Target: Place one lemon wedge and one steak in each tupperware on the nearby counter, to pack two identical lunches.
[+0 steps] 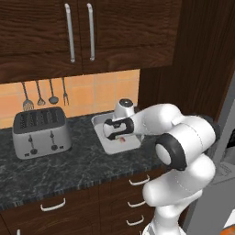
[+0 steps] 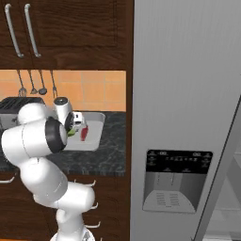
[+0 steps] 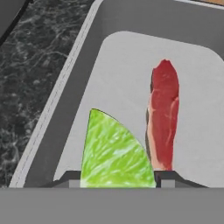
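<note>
A yellow-green lemon wedge [image 3: 111, 153] sits between my gripper's [image 3: 118, 177] two finger tips, and the gripper is shut on it. It hangs over the floor of a light-grey tupperware [image 3: 74, 87], close beside a red steak [image 3: 164, 113] that lies in the same tray. In the left base view my hand covers the middle of the tupperware [image 1: 102, 123], and a bit of the steak [image 1: 122, 139] shows below it. From the right base view the gripper [image 2: 73, 131] is low over the tupperware [image 2: 95, 137], the steak [image 2: 84, 133] just right of it. The tray rests on the black speckled counter [image 1: 82, 165].
A silver toaster [image 1: 41, 133] stands on the counter to the left of the tray. Kitchen utensils [image 1: 43, 94] hang on the tiled wall behind. Dark upper cabinets [image 1: 69, 32] overhang the counter. A tall grey fridge [image 2: 188, 117] closes off the right side.
</note>
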Controlling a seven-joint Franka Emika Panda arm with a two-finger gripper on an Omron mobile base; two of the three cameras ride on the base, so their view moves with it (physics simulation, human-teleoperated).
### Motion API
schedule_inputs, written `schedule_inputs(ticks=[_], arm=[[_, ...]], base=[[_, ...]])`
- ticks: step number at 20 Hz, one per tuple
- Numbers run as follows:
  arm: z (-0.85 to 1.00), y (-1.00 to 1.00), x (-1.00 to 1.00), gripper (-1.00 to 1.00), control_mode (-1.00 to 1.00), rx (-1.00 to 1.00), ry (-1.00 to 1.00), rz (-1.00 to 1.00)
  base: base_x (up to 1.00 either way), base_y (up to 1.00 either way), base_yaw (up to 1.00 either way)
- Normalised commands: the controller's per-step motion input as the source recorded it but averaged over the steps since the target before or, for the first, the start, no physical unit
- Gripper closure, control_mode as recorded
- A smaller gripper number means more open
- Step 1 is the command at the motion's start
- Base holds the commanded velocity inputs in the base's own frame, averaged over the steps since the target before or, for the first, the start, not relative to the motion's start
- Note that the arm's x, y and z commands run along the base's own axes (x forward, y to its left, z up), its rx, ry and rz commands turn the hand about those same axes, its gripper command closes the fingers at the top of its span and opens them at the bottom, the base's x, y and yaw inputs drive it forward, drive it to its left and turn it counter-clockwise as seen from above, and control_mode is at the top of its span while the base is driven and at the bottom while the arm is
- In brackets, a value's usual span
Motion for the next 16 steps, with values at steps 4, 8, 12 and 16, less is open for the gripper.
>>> schedule_inputs(ticks=[4, 8, 12, 16], arm=[[-0.14, 0.06, 0.44, 1.0, -1.0, -0.01, 0.0, -0.03], [-0.23, 0.0, 0.45, 1.0, -1.0, -0.01, 0.0, -0.02], [-0.42, 0.0, 0.54, 1.0, -1.0, -0.02, 0.1, 0.0], [-0.41, 0.06, 0.36, 1.0, -1.0, -0.02, 0.06, 0.0]], base=[[0.0, 0.0, 0.0], [0.0, 0.0, 0.0], [0.0, 0.0, 0.0], [0.0, 0.0, 0.0]])
